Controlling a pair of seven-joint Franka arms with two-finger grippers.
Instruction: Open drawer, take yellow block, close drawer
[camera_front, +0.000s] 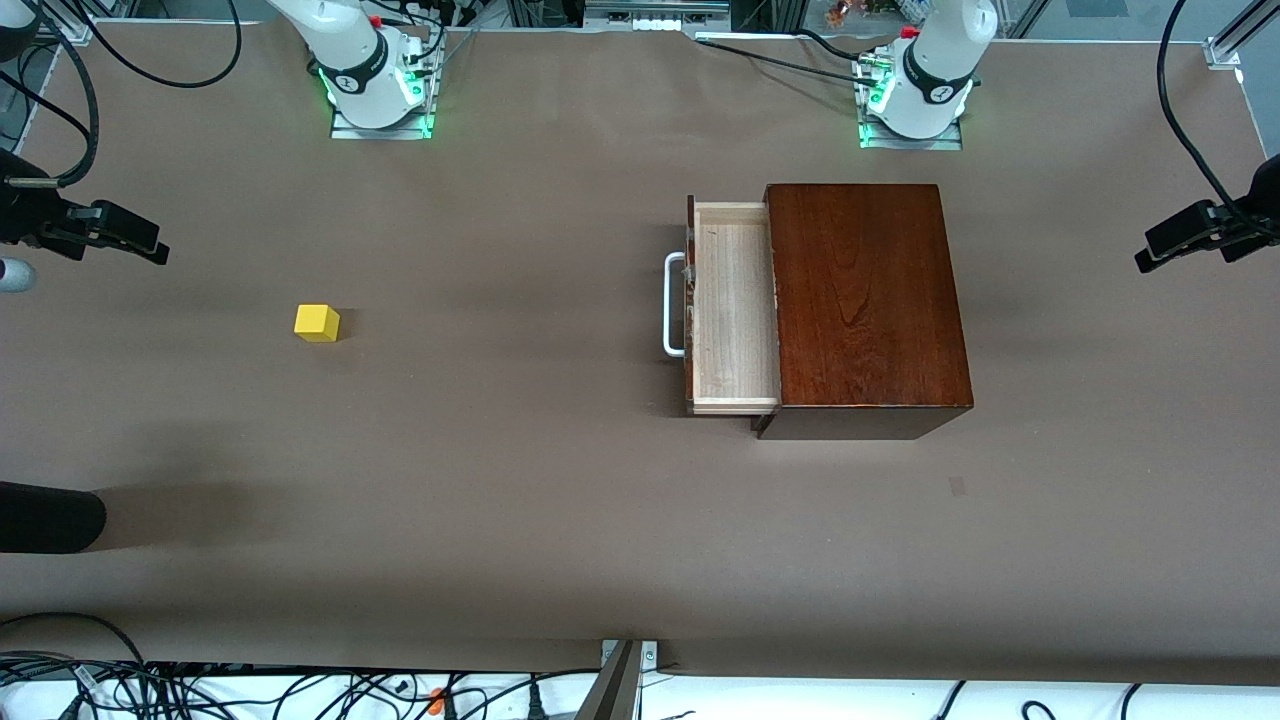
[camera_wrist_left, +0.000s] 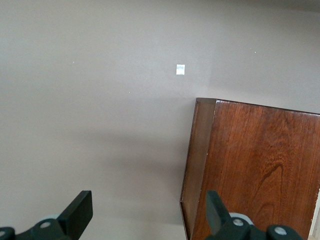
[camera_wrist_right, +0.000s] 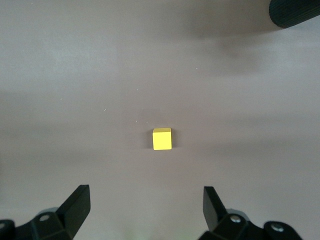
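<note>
The drawer (camera_front: 735, 310) is pulled partway out of the dark reddish-brown wooden box (camera_front: 865, 300). Its pale interior shows nothing in the visible part, and its white handle (camera_front: 672, 305) faces the right arm's end of the table. The yellow block (camera_front: 317, 323) sits alone on the brown table, well away from the drawer toward the right arm's end. My right gripper (camera_wrist_right: 146, 205) hangs open over the table with the yellow block (camera_wrist_right: 161, 139) ahead of its fingers. My left gripper (camera_wrist_left: 148, 210) is open and empty above the table beside a corner of the wooden box (camera_wrist_left: 255, 165).
A dark rounded object (camera_front: 50, 517) lies at the table's edge at the right arm's end, nearer the front camera than the block. A small pale mark (camera_front: 957, 486) is on the table in front of the box. Cables run along the near edge (camera_front: 300, 685).
</note>
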